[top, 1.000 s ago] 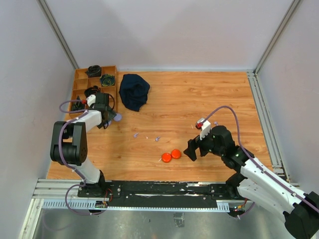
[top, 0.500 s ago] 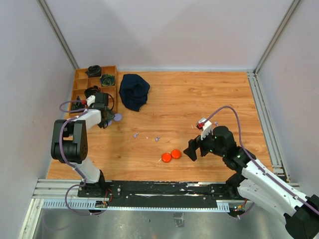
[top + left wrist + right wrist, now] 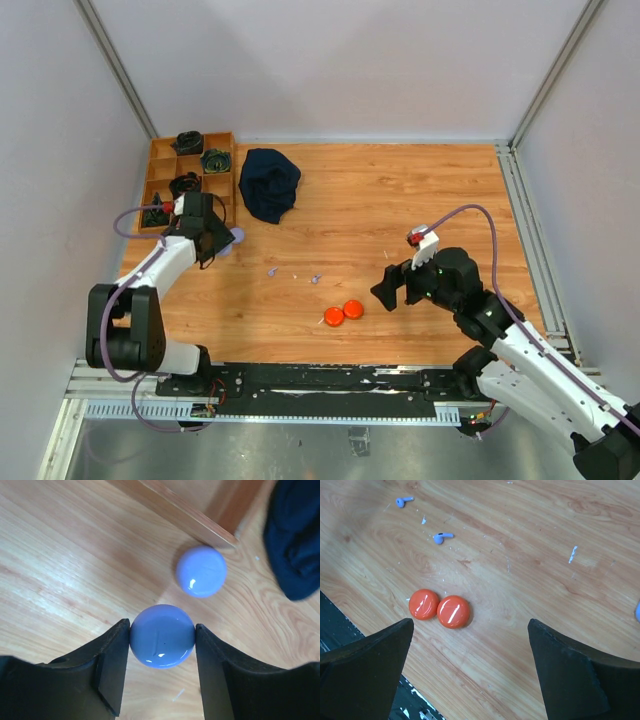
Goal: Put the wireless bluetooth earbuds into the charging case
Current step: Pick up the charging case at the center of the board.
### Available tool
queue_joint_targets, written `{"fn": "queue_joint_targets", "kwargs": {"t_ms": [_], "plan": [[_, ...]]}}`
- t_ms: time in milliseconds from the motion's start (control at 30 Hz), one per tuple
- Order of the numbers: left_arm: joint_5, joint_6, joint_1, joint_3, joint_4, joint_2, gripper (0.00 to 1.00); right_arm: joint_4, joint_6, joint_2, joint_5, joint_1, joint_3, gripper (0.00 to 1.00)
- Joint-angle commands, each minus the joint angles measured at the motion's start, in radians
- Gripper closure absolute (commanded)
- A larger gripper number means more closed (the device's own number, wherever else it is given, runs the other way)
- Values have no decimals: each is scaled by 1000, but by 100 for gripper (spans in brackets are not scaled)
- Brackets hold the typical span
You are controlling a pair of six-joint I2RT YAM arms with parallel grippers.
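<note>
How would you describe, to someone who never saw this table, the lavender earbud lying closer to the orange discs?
On the wooden table, find the two orange discs near the front edge. Two tiny lavender earbuds lie beyond them. Pick the right earbud, nearer the discs; the left earbud lies farther off.

My left gripper (image 3: pixel 213 240) sits at the left of the frame, just below the wooden tray (image 3: pixel 162 152), a lavender disc (image 3: pixel 235 236) at its tip; my right gripper (image 3: pixel 388 291) hovers right of centre, near two touching orange discs (image 3: pixel 333 317); two lavender earbuds (image 3: pixel 272 271) lie apart between the arms; a dark blue cloth (image 3: pixel 270 185) lies beside the tray.
</note>
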Motion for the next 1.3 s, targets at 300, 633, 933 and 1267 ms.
{"fn": "queue_joint_targets", "kwargs": {"t_ms": [300,633,933,1267], "plan": [[100,106,-243,-70,27,-300,58,16,-57,31,-164,-24,80,2],[136,276,-436,-83,142,-440,60,-100,-33,114,-149,-25,226,1],[115,491,-657,-75,244,-473,59,-142,-91,184,-157,-28,362,1],[130,774,-834,-100,407,-475,57,-313,-53,355,-263,-27,607,1]]}}
